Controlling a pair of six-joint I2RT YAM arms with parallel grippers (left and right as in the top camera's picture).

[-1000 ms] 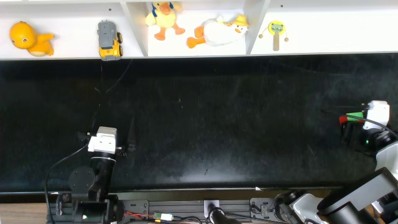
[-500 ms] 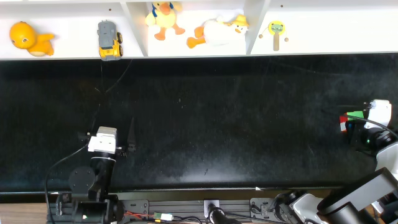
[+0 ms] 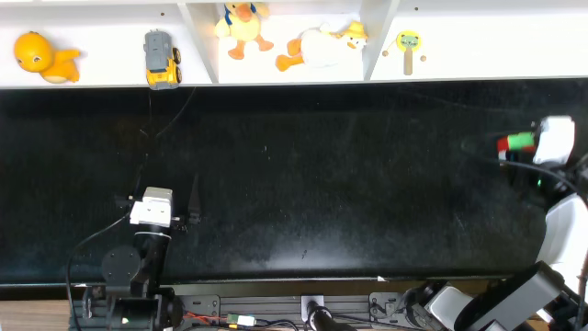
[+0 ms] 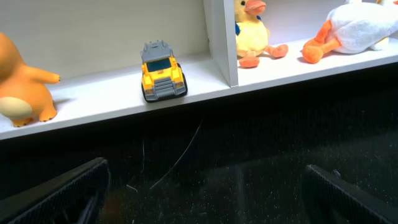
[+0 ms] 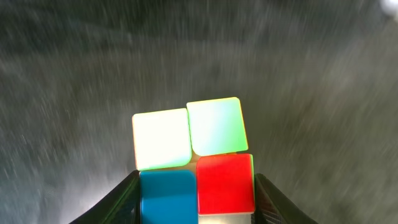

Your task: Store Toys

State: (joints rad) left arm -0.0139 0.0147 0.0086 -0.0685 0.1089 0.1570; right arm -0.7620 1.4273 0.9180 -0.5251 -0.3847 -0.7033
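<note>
**Cube's in the right claw, everything else is parked on the shelf**

Going left to right. The white shelf (image 3: 294, 74) runs along the far edge of the black table (image 3: 322, 184). In its left compartment there's an orange dinosaur-like toy at the far left, with a yellow truck (image 3: 162, 59) to its right, the two well apart.

The left gripper (image 4: 205, 171) sits at the near left over bare table, facing the shelf. Its fingers are spread wide with nothing between them.

The middle compartment has a plush duck (image 3: 243, 26) sitting up and a white goose (image 3: 322, 46) lying on its side just to the right. The right compartment has a little yellow rattle (image 3: 408, 48).

Way over at the right edge, the right gripper (image 5: 196, 190) is pinching a colour cube (image 5: 193, 155), one finger on each side. The green, red and blue faces are showing. The cube is over the table, apart from the shelf.
</note>
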